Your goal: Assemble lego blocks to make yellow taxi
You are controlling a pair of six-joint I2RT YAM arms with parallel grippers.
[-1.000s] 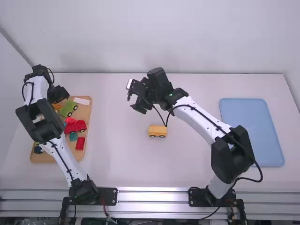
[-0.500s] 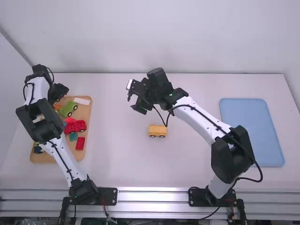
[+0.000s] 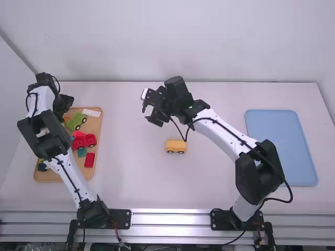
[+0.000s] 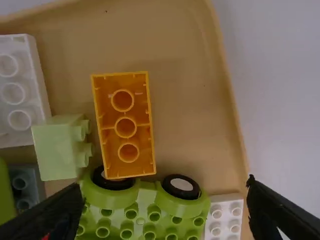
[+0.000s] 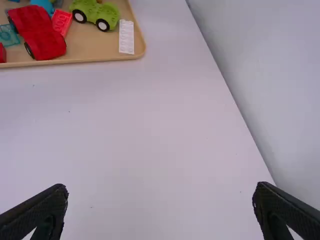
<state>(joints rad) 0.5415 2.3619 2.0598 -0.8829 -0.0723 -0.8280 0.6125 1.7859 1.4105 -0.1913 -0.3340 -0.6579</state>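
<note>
Orange lego brick [image 4: 125,127] hollow-side up in a tan tray [image 4: 175,45], left gripper [image 3: 66,104] above, jaws spread, yellow wheeled block [image 3: 176,145] on the bench [image 3: 131,172], right gripper [image 3: 148,115] with jaws spread.

A white, smooth worktop [image 3: 131,172] with a plain, pale surface. On its left side lies a tan tray [image 3: 99,130] with rounded corners and a low rim, partly hidden beneath an arm. Near the middle, a small yellow block vehicle [image 3: 176,144] stands upright on dark wheels, apart from both trays. On the right lies a flat light-blue tray [image 3: 277,141], also round-cornered.
</note>
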